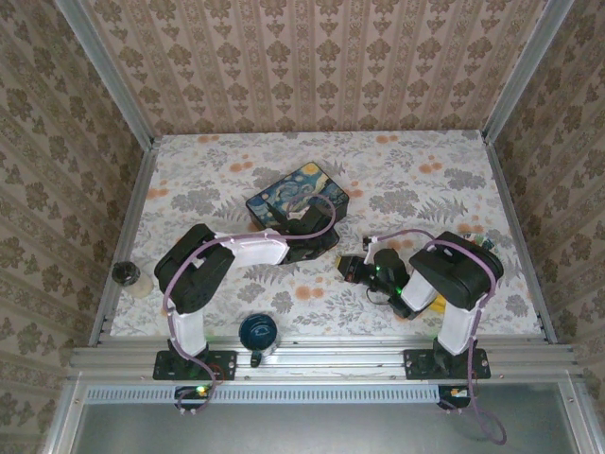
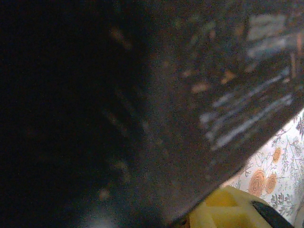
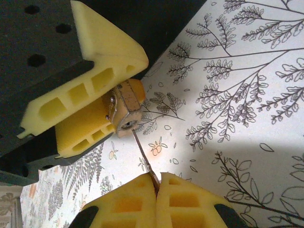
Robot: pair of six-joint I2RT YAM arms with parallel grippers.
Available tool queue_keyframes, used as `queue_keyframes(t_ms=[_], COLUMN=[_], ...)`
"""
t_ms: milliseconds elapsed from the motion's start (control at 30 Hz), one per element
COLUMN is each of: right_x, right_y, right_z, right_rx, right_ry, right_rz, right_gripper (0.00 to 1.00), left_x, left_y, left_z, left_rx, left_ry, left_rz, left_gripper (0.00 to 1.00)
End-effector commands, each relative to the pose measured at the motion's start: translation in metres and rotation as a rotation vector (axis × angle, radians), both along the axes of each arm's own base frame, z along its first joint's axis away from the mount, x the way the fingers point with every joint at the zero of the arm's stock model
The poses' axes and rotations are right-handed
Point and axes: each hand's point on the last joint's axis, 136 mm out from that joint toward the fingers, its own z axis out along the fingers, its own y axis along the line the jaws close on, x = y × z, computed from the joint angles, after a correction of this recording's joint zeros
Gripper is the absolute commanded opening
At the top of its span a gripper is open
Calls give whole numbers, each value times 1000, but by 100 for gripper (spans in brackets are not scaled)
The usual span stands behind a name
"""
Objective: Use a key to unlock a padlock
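Right wrist view: the right gripper (image 3: 156,179) sat nearest the lens, its yellow pads pressed together on the base of the key (image 3: 142,154). The key ran as a thin dark sliver up and slightly left from the pads, its long axis pointing away from the gripper. Its tip met the keyhole face of the padlock (image 3: 126,109), which lay directly ahead of the right gripper. Whether the tip had entered the keyway could not be told. The padlock hung clear of the table (image 3: 247,118), pinched between the fingers of the left gripper (image 3: 124,92), keyhole end turned toward the key.

Overhead view: both grippers met at mid-table, near the tin (image 1: 296,197).

Judgement: key and keyway looked nearly in line. The coming move called for a straight push along the key's axis, then a twist.
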Motion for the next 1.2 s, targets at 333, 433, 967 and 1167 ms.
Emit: queue_keyframes(t_ms=[333,433,967,1167], right_x=[-6,-5,2,5], right_y=[-3,-2,4,2], right_z=[-20,-18,-13,-9], right_rx=[-55,-51,-27,-17], right_ry=[65,60,60,54], right_rz=[18,19,24,15], right_gripper=[0,0,0,0], left_x=[2,1,-3,-4], left_y=[-3,-5,-7,-8], left_z=[19,16,12,11], left_rx=[-58,-64,-70,-72], left_ry=[-16,-7,11,13], left_rz=[-1,-6,-19,-23], left_gripper=[8,8,8,7])
